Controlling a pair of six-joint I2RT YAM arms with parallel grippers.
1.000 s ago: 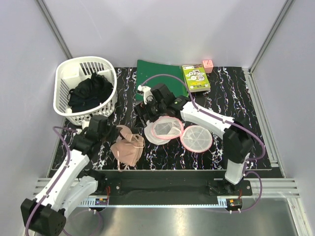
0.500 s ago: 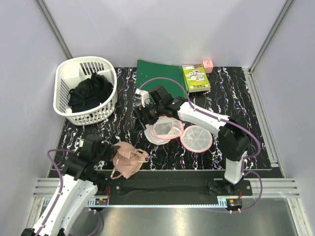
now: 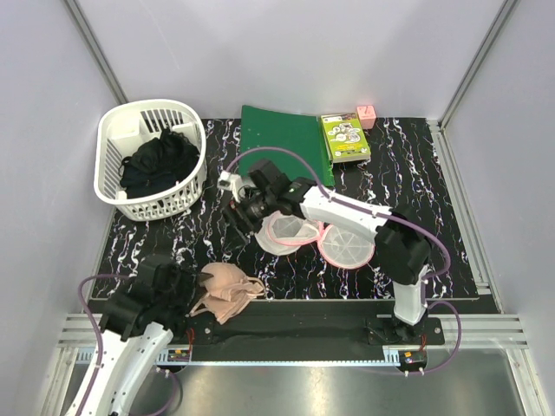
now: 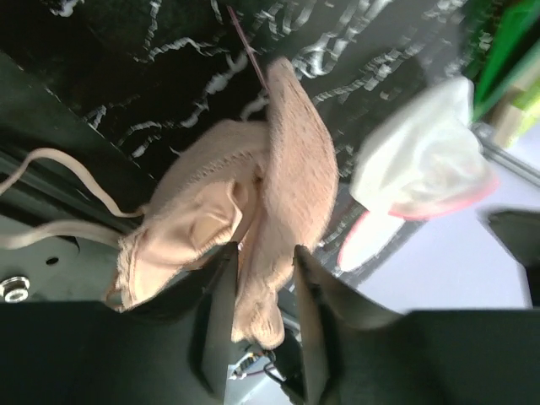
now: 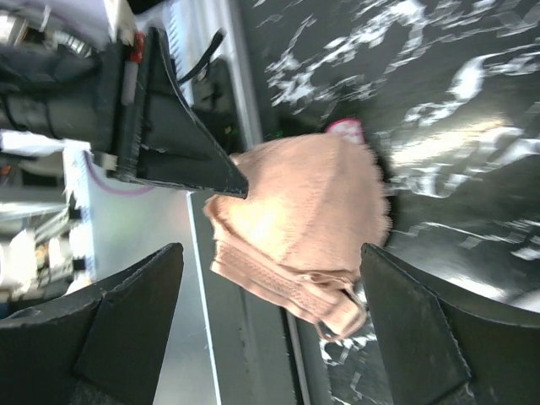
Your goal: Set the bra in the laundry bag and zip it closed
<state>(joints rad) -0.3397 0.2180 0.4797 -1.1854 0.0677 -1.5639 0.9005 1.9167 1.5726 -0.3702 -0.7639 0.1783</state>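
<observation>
From above, one bra [image 3: 227,290] lies at the worktop's [image 3: 416,173] near edge, dragged nearer than a second ago, touching the left end effector [image 3: 192,290]. One laundry bag [image 3: 290,230] lies unzipped mid-worktop. One basket [image 3: 113,130] stands far left.

Left wrist: the fingers are part-way apart with bra folds between; I cannot tell if they pinch.

Right wrist: the right end effector [image 5: 270,253] gapes wide, empty.

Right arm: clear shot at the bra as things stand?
Probably yes. The right gripper is open over the table, and the bra lies uncovered at the near edge, nothing between them. Only snag: the left gripper sits at the bra with its fingers either side of it.
</observation>
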